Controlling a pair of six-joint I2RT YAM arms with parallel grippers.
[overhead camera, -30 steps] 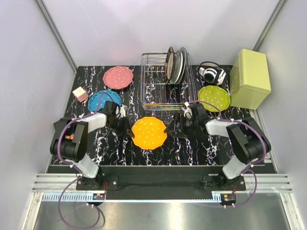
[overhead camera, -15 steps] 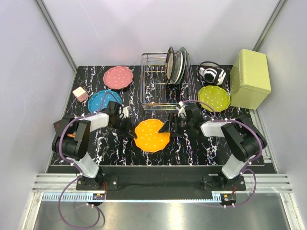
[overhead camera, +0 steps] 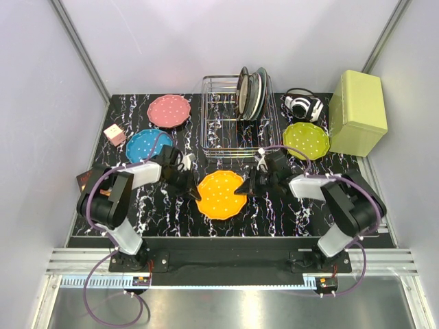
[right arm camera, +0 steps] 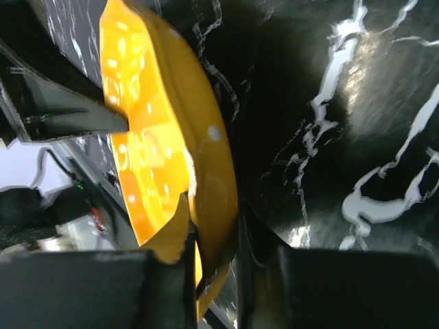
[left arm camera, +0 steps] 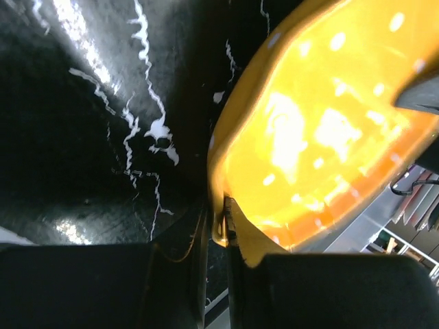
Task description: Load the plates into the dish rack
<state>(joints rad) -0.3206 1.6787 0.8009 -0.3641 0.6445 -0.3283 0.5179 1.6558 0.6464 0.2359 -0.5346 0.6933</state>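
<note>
Top view: I have the orange scalloped plastic plate (overhead camera: 221, 195) gripped from 2 sides, with the left gripper (overhead camera: 195, 194) and the right gripper (overhead camera: 245, 186) on opposite edges. It sits just in front of the silver wire dish rack (overhead camera: 223, 116).

Left wrist view: the fingers (left arm camera: 182, 240) are almost closed, pinching the rim.

Right wrist view: the fingers (right arm camera: 260, 243) are likewise clamped over the rim.

I judge this to be the pick-up of 1 plate. Next I need to let go with the left gripper and keep hold with the right, then to tip the plate upright into a free slot.

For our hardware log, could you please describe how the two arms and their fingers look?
The left arm and right arm match: black joints, silver-grey links, a looping purple cable each. Fingers are black and flat.
</note>
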